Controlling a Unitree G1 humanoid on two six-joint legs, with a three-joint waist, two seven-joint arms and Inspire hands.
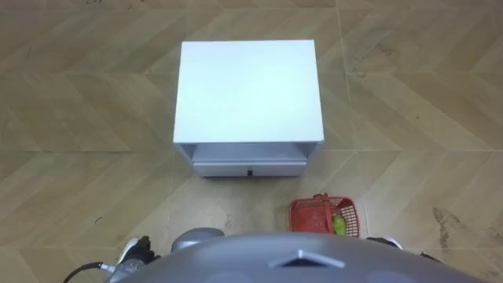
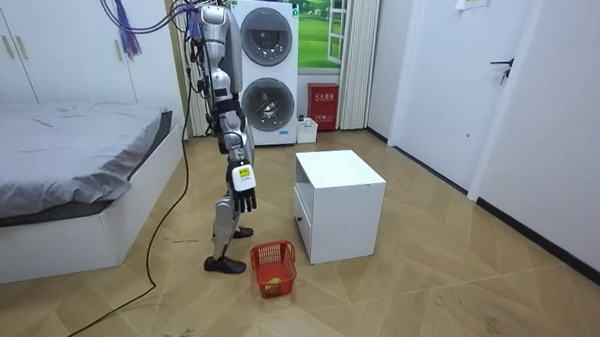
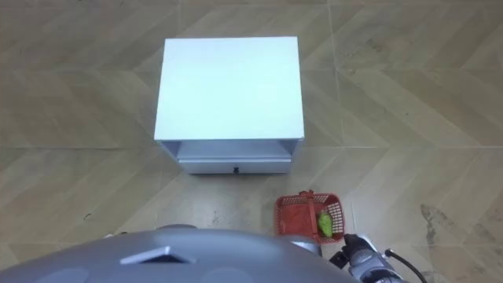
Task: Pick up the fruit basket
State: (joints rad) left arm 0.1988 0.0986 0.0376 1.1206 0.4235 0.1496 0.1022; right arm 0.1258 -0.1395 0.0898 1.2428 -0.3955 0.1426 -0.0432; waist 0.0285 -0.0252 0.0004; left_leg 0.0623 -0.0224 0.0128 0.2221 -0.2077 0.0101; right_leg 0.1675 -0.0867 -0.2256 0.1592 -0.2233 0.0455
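1. Relaxed and holding nothing, the right robot hand (image 2: 244, 194) hangs beside the robot's thigh in the room view, fingers pointing down at the floor
2. At the lower left edge of the left eye view, the left robot hand (image 1: 132, 251) peeks out past the robot's chest; whether it is clenched or released cannot be told
3. The fruit basket (image 1: 326, 214), red and open-meshed, sits on the wooden floor (image 1: 409, 102) just ahead of the robot's feet, off to its right, apart from both hands
4. Inside the basket lies a green fruit (image 1: 339, 225), against the wall nearer the robot
5. A white cabinet (image 1: 247, 90) stands straight ahead of the robot, its drawer (image 1: 250, 167) facing the robot, near the basket but not touching it
6. The robot stands upright, with a bed (image 2: 60, 150) at the room view's left and stacked washing machines (image 2: 263, 72) behind it
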